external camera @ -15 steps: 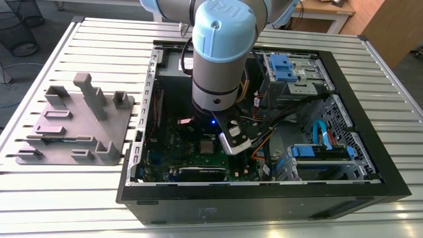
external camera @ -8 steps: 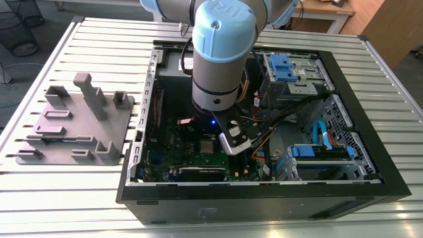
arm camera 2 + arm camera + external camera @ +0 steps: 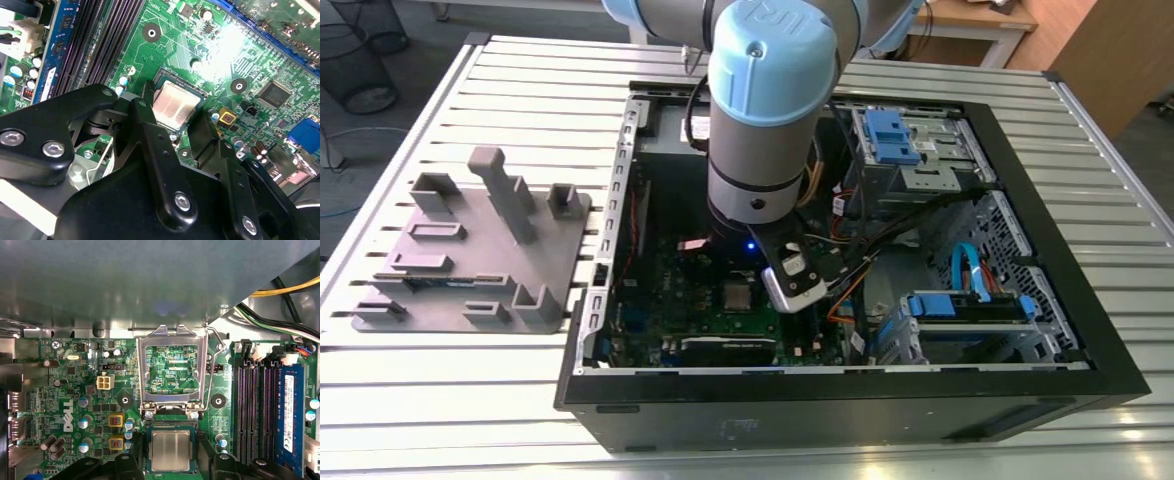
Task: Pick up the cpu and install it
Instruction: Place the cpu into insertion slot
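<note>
Slatted metal table carries an open pc case; cpu lies flat in the socket on the motherboard, silver top up, looks seated. Fingers are spread apart, one on each side of the chip; can't tell if they touch its edges. Load bracket stands hinged up just beside the socket, lever unlatched. My read: pick done, placement in hand, not locked down; clamping calls for the chip square and the fingers clear of the bracket
</note>
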`<act>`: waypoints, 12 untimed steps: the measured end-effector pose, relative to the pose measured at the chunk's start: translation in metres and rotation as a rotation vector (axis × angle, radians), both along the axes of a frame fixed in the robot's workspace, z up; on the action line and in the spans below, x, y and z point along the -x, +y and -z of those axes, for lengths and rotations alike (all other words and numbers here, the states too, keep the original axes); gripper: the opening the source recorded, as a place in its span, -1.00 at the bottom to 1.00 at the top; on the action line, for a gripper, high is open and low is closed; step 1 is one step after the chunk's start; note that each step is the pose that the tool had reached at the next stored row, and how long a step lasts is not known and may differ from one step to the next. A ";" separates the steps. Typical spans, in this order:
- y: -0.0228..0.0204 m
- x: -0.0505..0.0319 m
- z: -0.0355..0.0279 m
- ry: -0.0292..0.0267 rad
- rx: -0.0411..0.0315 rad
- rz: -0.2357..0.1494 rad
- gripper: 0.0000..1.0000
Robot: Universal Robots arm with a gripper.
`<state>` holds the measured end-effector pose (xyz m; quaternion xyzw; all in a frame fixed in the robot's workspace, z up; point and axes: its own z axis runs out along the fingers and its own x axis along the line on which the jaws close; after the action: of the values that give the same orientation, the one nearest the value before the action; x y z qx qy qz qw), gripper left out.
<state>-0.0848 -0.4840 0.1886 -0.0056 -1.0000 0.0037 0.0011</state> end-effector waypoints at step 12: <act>0.0000 0.0000 -0.0096 0.0001 0.0001 0.000 0.09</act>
<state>-0.0848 -0.4840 0.1982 -0.0056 -1.0000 0.0038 0.0012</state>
